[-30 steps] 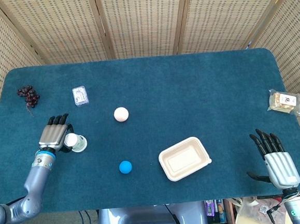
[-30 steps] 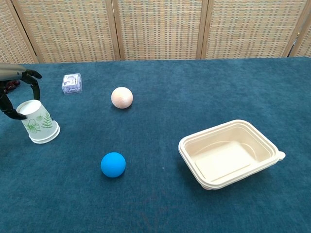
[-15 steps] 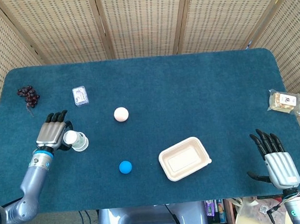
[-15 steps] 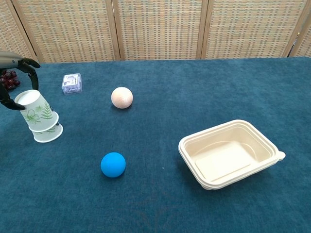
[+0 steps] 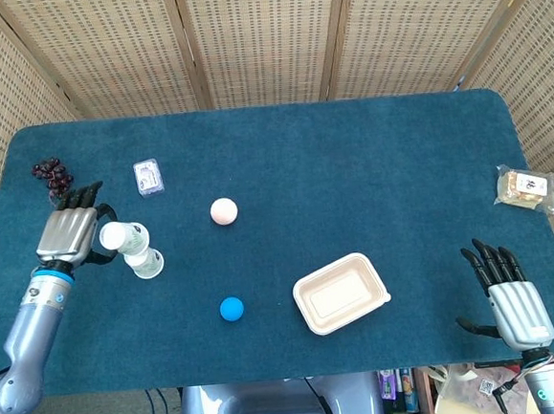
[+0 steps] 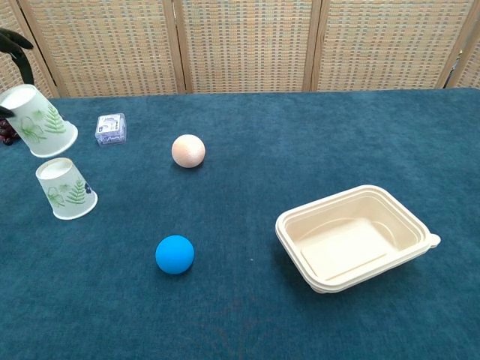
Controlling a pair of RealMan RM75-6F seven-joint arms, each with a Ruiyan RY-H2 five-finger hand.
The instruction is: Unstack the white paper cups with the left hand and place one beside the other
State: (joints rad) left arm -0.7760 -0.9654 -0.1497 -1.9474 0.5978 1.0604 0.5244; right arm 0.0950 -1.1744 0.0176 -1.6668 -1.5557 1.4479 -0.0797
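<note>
Left hand (image 5: 65, 235) is holding the lifted cup (image 6: 37, 129) – tilted, above the table.
The second cup (image 6: 66, 190) is standing upside down just below it, near the left edge; right hand (image 5: 515, 305) is resting with fingers spread.

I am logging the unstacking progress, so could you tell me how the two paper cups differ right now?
The upper cup is gripped by the left hand, raised and tilted; the lower cup sits upside down on the table, untouched. Both are white with green leaf prints.

Peach ball (image 6: 188, 150), blue ball (image 6: 175, 253), beige tray (image 6: 411, 224), grapes (image 5: 51, 175), clear box (image 6: 111, 127), snack packet (image 5: 526, 187)
</note>
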